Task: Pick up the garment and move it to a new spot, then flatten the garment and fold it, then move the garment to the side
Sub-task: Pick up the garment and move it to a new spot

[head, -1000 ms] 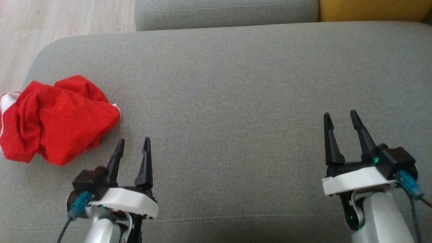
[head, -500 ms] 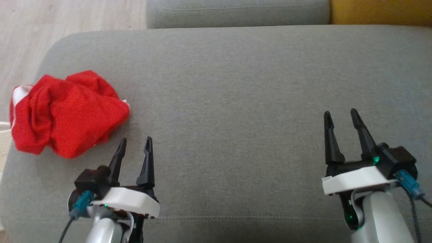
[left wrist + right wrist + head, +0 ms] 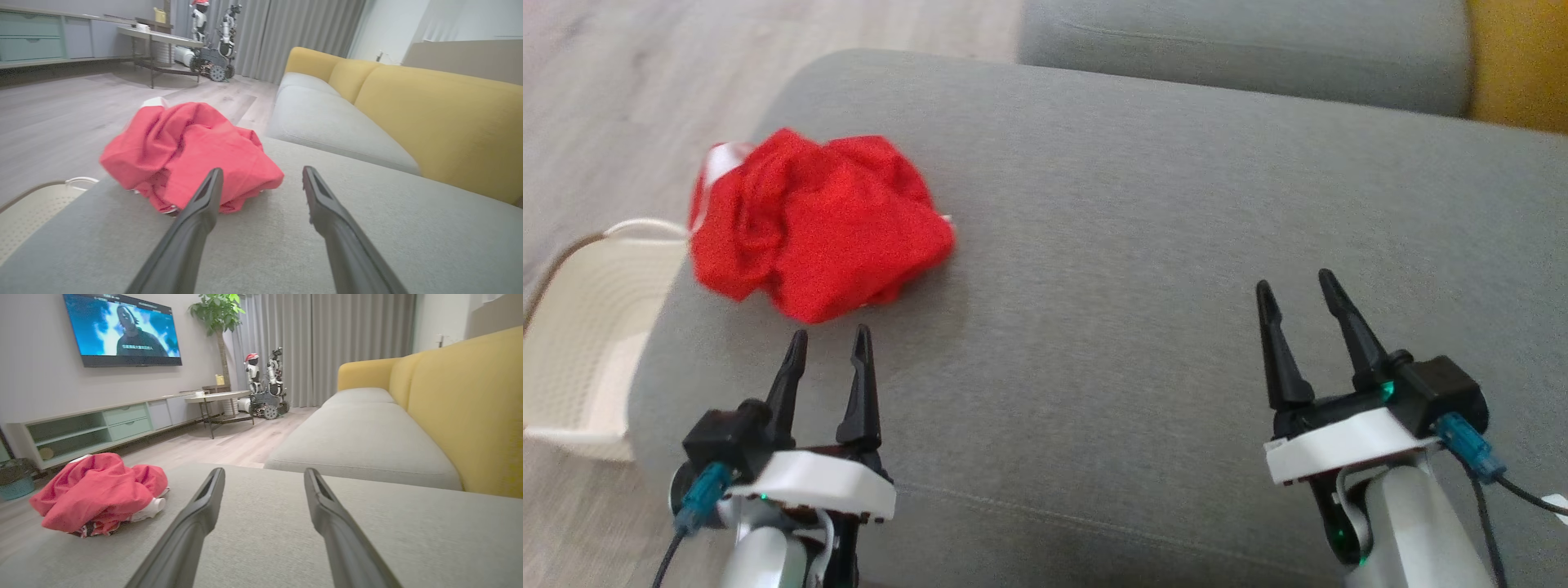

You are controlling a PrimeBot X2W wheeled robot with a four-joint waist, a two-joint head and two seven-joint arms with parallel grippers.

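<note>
Hovering: your left gripper spread wide, empty, near crumpled red garment | your right gripper spread wide, empty, well apart | both over grey cushion

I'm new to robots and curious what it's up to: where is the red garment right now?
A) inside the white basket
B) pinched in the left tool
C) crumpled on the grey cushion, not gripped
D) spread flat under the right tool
C: the red garment lies bunched on the grey cushion, just ahead of the open left tool, which grips nothing; the white basket stands beside the cushion.
</note>
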